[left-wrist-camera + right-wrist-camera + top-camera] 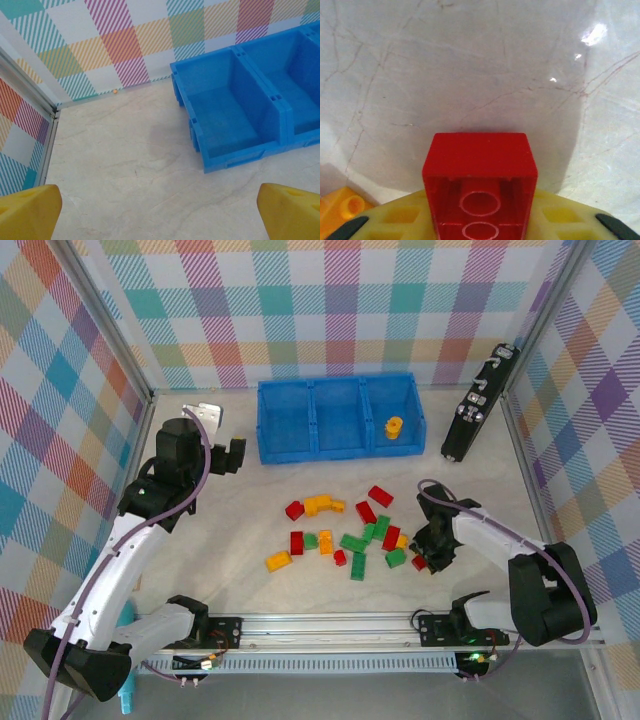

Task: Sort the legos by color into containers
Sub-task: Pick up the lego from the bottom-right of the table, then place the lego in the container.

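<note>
right gripper (pixel 480 226) is clamping a small red plastic brick (pixel 480 160) across its flat sides. it is looking light, rigid and slick. left gripper (pixel 159 212) is gaping, empty.

Pale marbled worktop (pixel 250 495): blue three-compartment tray (pixel 330 453), far centre; red, green and yellow-orange legos (pixel 357 543) scattered near centre; long black device (pixel 470 415), far right.

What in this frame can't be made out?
- Top view: right gripper, its fingertips hidden under its own wrist.
- Right wrist view: red brick and orange brick, cut off by the bottom edge.
- Left wrist view: tray, right-hand part cut off by the right edge.
</note>
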